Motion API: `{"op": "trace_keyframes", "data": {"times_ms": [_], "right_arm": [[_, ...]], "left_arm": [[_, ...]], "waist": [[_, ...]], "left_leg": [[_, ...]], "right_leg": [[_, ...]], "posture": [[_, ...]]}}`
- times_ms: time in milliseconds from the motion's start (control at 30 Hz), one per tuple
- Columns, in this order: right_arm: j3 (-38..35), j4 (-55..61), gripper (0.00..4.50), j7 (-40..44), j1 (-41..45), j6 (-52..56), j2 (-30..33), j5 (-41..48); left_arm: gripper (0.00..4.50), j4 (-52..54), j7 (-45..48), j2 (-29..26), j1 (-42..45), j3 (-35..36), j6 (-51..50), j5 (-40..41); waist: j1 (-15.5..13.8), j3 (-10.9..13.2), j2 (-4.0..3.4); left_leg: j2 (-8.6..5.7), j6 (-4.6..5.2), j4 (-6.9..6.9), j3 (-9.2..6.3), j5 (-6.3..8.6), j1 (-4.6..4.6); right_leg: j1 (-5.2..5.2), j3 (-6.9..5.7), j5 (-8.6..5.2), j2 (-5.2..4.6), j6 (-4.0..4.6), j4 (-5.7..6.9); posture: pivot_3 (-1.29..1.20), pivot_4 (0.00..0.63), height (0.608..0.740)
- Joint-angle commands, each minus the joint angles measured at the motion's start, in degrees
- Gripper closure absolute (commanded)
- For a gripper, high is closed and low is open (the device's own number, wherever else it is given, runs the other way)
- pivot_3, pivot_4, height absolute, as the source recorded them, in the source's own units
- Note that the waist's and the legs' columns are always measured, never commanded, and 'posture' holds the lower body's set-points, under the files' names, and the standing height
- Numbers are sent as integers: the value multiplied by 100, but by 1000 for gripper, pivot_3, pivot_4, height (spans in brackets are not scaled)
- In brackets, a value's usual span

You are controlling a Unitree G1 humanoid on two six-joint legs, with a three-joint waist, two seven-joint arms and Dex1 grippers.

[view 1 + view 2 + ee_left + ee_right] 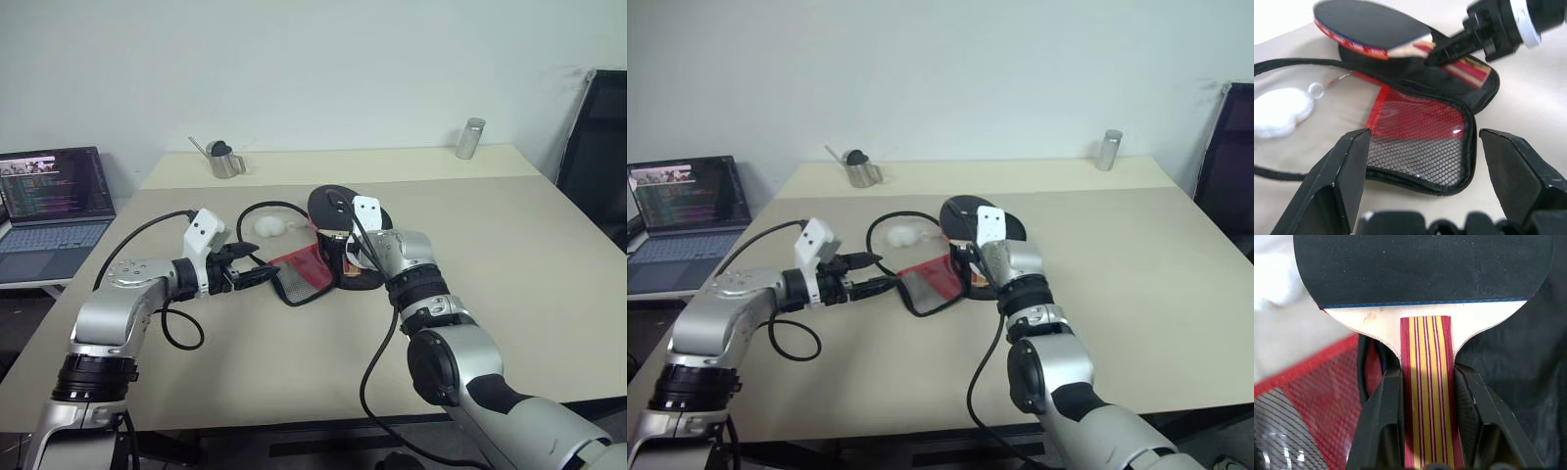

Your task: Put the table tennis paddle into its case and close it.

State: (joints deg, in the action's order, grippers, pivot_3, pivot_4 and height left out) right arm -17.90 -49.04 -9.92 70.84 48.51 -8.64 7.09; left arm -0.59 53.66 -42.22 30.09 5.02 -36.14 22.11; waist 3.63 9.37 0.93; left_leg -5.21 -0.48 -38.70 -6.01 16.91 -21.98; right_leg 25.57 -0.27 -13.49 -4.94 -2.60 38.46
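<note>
Black rubber on wood, the table tennis paddle (1422, 269) looks stiff and light; the right gripper (1426, 396) pinches its striped handle, blade over the open case (1420, 147) mid-table. The case's soft fabric will sag; the left gripper (1420, 161), spread wide, faces its near mesh flap.

The paddle (1422, 269) has a black rubber face edged in blue, pale wood below it, and a handle striped red and yellow. The case (1418, 147) is black outside, with red lining and black mesh, on a beige worktop (529, 245).
</note>
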Motion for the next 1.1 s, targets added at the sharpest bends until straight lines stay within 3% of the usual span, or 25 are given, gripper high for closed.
{"op": "trace_keyframes", "data": {"times_ms": [33, 567, 1100], "right_arm": [[156, 9, 3479, 26, 216, -258, -5, 71], [107, -111, 3479, -625, 93, -319, 188, 161], [66, -582, 3479, -685, 14, -692, 243, 223]], "left_arm": [[622, 286, -44, -115, -9, 225, -30, 133], [622, 323, -118, -131, 31, 130, -77, 193], [622, 441, -127, -182, 35, 184, -130, 272]], "waist": [[0, 0, 0], [7, 0, 0], [10, 0, 1]], "left_leg": [[0, 0, 0, 0, 0, 0], [1, 0, 0, 1, 0, 0], [0, 0, -1, 1, 0, 3]], "right_leg": [[0, 0, 0, 0, 0, 0], [0, 1, 0, 0, 0, 2], [-3, 1, 0, 0, 0, 3]], "posture": [[0, 150, 740], [0, 150, 740], [0, 150, 740]]}}
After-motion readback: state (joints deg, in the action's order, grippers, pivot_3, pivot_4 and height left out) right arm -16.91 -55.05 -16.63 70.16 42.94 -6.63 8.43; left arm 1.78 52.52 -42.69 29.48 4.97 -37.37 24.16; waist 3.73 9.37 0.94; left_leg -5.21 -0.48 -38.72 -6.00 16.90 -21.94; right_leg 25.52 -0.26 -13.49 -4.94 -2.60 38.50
